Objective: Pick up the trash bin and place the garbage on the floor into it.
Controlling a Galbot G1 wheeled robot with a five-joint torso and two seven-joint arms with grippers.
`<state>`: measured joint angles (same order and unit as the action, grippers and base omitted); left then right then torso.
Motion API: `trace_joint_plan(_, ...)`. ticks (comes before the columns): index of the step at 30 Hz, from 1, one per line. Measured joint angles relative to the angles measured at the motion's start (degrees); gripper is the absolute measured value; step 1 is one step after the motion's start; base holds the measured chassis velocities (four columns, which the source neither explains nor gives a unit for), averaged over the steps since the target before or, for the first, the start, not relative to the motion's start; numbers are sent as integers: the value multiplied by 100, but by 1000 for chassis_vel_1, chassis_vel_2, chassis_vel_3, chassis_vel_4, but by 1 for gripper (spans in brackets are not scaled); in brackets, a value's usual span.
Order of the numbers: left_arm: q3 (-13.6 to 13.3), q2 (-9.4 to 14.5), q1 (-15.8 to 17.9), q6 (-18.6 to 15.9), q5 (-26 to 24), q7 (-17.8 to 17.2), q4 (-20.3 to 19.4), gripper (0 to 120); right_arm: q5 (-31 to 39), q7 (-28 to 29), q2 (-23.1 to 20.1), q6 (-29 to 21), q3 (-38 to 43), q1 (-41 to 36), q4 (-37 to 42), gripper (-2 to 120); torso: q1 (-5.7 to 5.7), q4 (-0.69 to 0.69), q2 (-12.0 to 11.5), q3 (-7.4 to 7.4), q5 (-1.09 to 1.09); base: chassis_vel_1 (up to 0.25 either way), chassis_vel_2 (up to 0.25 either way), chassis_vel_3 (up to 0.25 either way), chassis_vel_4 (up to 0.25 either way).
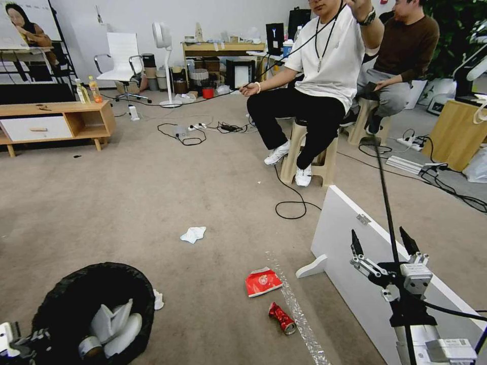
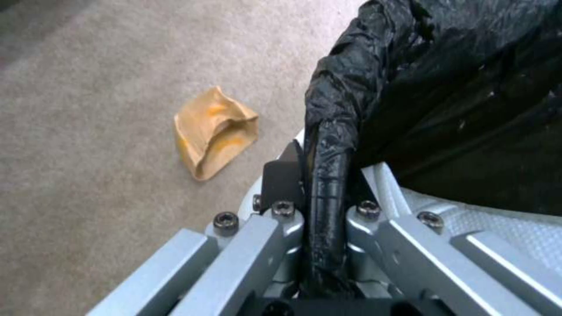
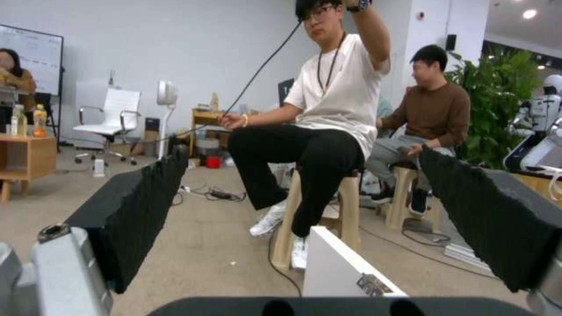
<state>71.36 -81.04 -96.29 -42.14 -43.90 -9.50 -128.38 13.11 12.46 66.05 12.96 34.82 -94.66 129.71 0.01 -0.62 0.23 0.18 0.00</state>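
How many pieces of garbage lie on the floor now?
5: tissue mid-floor, tissue against the bin, red packet, crushed can, brown bag beside the bin. More may be hidden.

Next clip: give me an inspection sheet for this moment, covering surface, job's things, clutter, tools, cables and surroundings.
Surface: beige carpet, strip of clear tape near the can.
Job's things: trash bin with white waste inside; white tissue, red snack packet, crushed red can and brown paper bag on the floor.
Clutter: white board standing on edge.
Tools: left tool clamped on the bin rim; right tool open, raised.
Cables: black cable looping on the carpet.
Surroundings: low wooden cabinet, seated people.
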Motion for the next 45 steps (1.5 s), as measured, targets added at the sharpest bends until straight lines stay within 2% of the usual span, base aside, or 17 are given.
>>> trace_joint_plan(3,201,-19,34,0,-89,-21,-23,3,9,0,-10,-9,-14,13,-1,100,0,0,0,0,0,0,0,0,0)
trace_joint_plan(8,313,-22,18,0,-144,-14,-25,3,8,-6,-16,-23,-41,26,-1,100,0,1,0,0,0,0,0,0,0)
trace_joint_plan(16,266,-57,51,1,-129,-13,-33,3,-1,-61,-147,-65,-88,3,25,100,0,0,0,0,0,0,0,0,0)
trace_joint_plan(39,251,-107,12,0,-61,52,-27,3,-273,-114,-168,-36,-46,-115,73,100,0,0,-1,0,0,0,0,0,0)
trace_joint_plan(45,197,-112,9,1,-40,57,-68,3,-162,1,-471,-576,-115,23,159,100,0,0,0,0,0,0,0,0,0)
